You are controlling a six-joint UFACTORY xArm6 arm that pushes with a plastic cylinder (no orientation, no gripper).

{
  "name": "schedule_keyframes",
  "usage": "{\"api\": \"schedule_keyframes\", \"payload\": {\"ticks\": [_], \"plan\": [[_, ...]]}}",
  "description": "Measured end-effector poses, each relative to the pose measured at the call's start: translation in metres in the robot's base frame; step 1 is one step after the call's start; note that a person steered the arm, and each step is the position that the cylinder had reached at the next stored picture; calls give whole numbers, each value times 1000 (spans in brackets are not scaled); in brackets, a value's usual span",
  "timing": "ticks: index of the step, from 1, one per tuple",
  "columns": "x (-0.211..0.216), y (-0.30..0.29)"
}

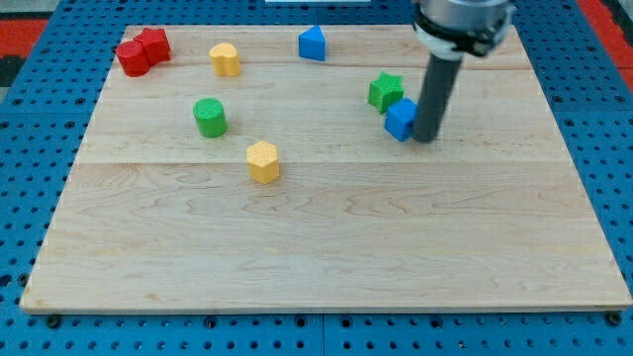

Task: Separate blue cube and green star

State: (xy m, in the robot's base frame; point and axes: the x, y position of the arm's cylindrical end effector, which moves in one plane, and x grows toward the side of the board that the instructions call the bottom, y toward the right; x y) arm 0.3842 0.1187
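On the bench (326,257), going left to right: two red blocks (142,51) sit touching at the far left top, apparently out of the job. A yellow block (226,59) stands near them, a green cylinder (210,117) at its 6 o'clock, and a second yellow block (263,161) lower still. A blue block (313,44) with a peaked top sits at the top centre. All are well apart from the work.

The green star (386,91) and blue cube (402,119) touch, the cube at the star's 5 o'clock. My tip (425,136) stands at the cube's 3 o'clock, just against it, probably set there to shove the cube off. There is no claw, so its state cannot be told.
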Motion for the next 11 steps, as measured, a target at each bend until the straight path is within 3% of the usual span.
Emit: {"api": "schedule_keyframes", "payload": {"ticks": [2,4,5,6,9,10,11], "plan": [[9,-36],[-36,-8],[1,-15],[-36,-36],[-91,42],[-34,12],[-60,-24]]}}
